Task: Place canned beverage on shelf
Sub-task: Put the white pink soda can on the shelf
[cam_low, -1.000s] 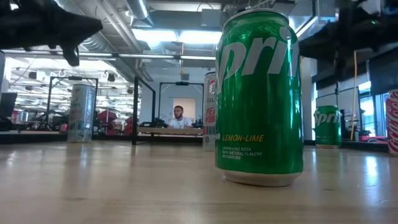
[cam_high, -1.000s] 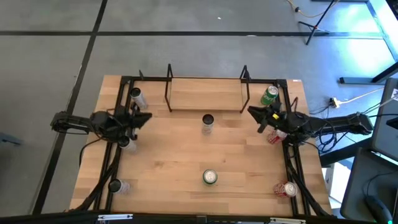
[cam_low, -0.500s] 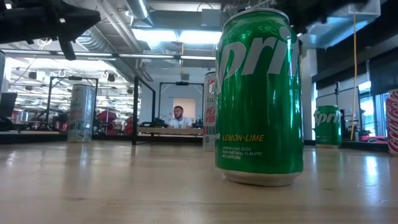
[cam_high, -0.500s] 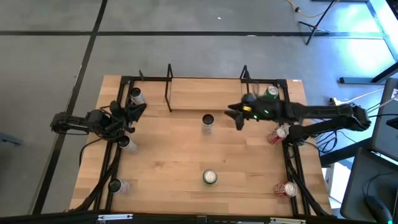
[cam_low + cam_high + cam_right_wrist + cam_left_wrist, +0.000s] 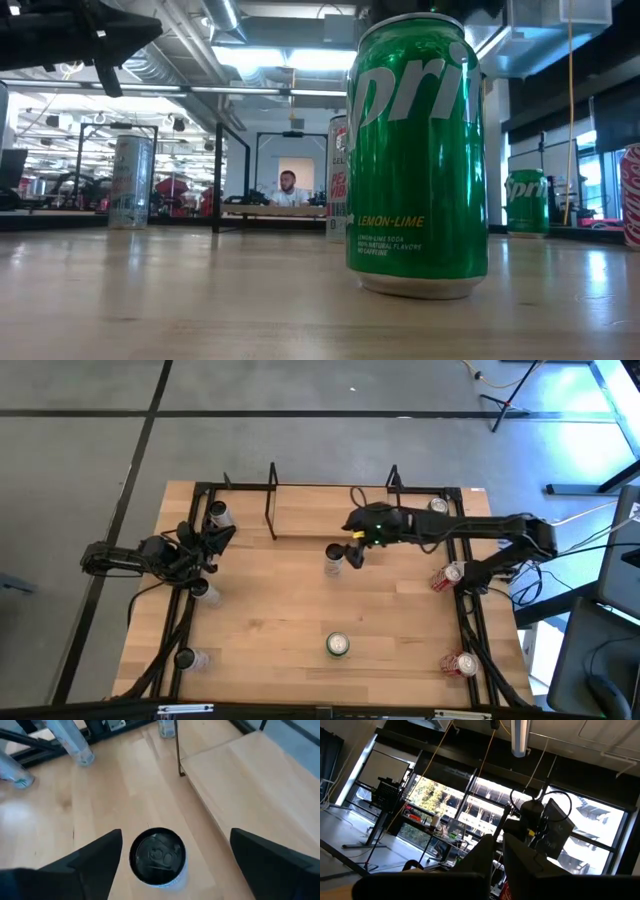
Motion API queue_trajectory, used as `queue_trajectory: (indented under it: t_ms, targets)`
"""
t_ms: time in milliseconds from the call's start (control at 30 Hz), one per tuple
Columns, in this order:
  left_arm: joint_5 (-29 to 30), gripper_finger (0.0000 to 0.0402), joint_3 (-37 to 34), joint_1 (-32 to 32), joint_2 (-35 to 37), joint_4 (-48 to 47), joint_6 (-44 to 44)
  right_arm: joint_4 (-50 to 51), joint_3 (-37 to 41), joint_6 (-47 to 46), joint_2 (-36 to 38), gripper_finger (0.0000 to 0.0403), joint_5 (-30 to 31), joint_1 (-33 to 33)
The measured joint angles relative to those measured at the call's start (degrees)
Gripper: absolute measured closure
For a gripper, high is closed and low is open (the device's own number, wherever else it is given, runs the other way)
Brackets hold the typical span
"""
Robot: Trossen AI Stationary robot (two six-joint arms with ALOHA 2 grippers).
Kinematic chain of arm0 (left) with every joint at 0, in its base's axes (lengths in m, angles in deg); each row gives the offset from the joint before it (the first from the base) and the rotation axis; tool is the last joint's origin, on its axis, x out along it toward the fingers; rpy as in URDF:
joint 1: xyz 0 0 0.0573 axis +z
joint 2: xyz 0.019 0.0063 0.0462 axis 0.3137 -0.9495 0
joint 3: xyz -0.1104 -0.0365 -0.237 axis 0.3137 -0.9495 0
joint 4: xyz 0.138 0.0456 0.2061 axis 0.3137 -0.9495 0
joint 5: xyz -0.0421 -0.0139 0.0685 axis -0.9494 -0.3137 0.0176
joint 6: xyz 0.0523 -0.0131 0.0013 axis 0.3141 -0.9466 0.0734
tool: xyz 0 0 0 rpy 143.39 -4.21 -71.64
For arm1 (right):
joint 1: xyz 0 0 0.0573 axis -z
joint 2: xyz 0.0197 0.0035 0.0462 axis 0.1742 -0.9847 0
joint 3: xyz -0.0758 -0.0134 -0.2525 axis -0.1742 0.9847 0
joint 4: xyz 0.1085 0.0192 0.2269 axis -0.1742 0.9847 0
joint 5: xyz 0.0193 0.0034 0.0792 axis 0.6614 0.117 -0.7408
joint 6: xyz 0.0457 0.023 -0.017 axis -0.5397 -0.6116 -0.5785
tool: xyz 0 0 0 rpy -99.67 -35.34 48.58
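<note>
My right pincer (image 5: 352, 550) hovers wide open just above the dark-topped can (image 5: 334, 557) near the shelf (image 5: 330, 510); left pincer (image 5: 222, 538), I cannot tell.

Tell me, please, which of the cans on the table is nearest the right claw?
The dark-topped can standing just in front of the shelf: the open right claw hovers right beside it, framing it in the right wrist view. All the other cans stand farther off.
</note>
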Motion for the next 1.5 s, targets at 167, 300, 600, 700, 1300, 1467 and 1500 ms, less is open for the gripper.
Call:
queue_trajectory:
  t_ms: [167, 300, 600, 700, 1300, 1467, 1500]
  targets:
    - [0.0, 0.0366, 0.0, 0.0, 0.0, 0.0, 0.0, -0.3, 0.0, -1.4, -2.7, 0.0042, -1.1, 0.0]
    - [0.0, 0.0366, 0.0, 0.0, 0.0, -0.1, 0.1, -1.0, 0.0, -1.1, -4.9, 0.0042, -0.4, -1.2]
    - [0.1, 0.0366, 0.0, 0.0, 0.0, -0.6, 0.2, -0.8, 0.0, 0.6, -9.8, 0.0042, 5.0, -4.1]
    - [0.1, 0.0366, 0.0, 0.0, 0.0, -0.6, 0.1, -1.4, 0.0, 0.7, -10.9, 0.005, 6.6, -4.2]
    - [-0.2, 0.0366, 0.0, 0.0, 0.0, 1.5, -1.8, 5.7, -7.2, 3.7, -3.9, 0.019, 4.1, 0.0]
    - [0.6, 0.0366, 0.0, 0.0, 0.0, 1.0, -1.4, 16.3, -13.7, 8.2, -2.2, 0.019, 4.1, 6.7]
    - [0.9, 0.0366, 0.0, 0.0, 0.0, 1.0, -1.4, 17.7, -14.6, 9.2, -2.2, 0.019, 3.7, 8.2]
